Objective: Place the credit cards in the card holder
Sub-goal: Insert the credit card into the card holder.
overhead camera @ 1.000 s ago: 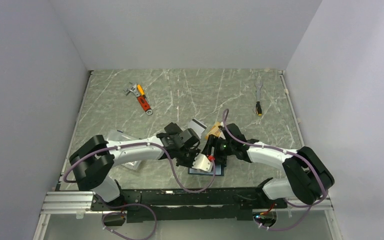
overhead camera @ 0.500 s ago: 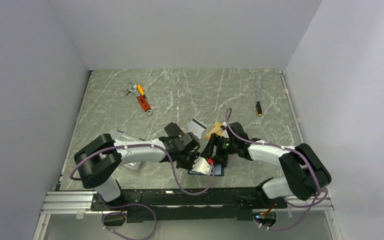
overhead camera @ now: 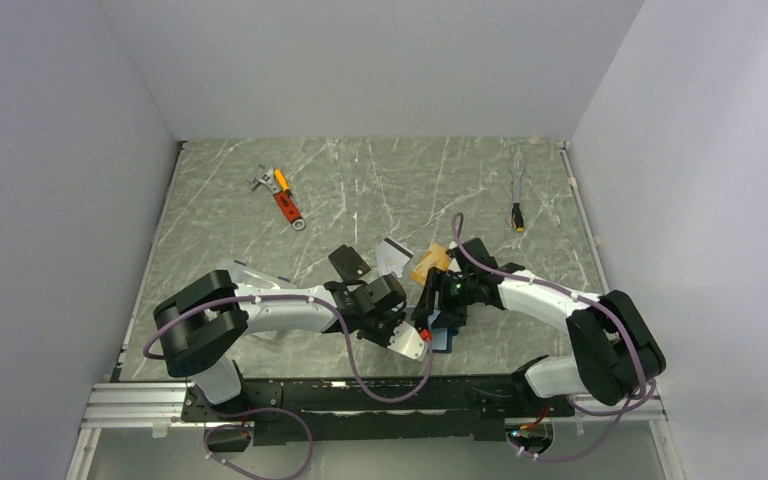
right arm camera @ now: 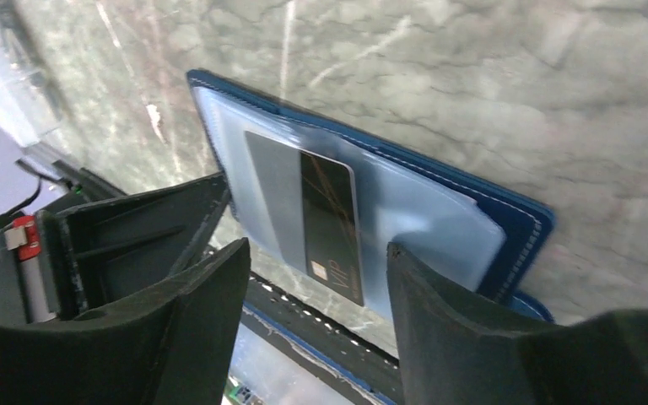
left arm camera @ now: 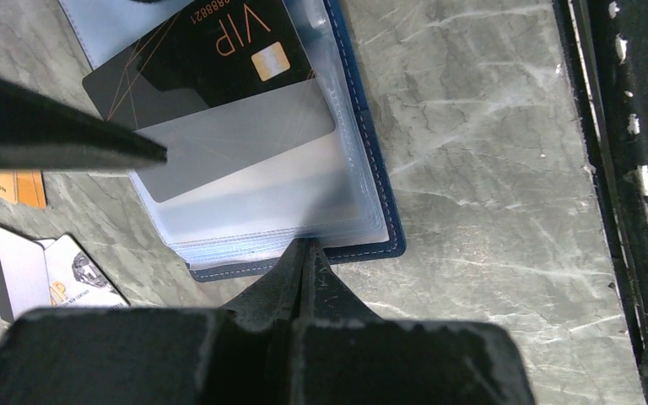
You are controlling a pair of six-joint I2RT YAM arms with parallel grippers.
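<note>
The navy card holder (left arm camera: 380, 219) lies open near the table's front edge, its clear sleeves up; it also shows in the right wrist view (right arm camera: 519, 215) and the top view (overhead camera: 442, 339). The black card (left arm camera: 211, 55) sits partly in a sleeve, one end sticking out, as the right wrist view (right arm camera: 329, 232) also shows. My left gripper (left arm camera: 307, 253) is shut, its tips touching the holder's near edge. My right gripper (right arm camera: 316, 278) is open over the black card, one finger (left arm camera: 59, 135) on either side. The orange-gold card (overhead camera: 430, 266) and silver-white card (overhead camera: 392, 255) lie loose just behind.
A flat dark object (overhead camera: 348, 262) lies left of the silver-white card. A clear plastic box (overhead camera: 245, 280) sits under my left arm. An orange wrench (overhead camera: 282, 196) lies at the back left and a small tool (overhead camera: 517, 195) at the back right. The table's metal front rail (left arm camera: 616, 169) runs beside the holder.
My left gripper has barely shifted, uncovering more of the flat dark object. My right gripper has shifted slightly, and the orange-gold card shows more.
</note>
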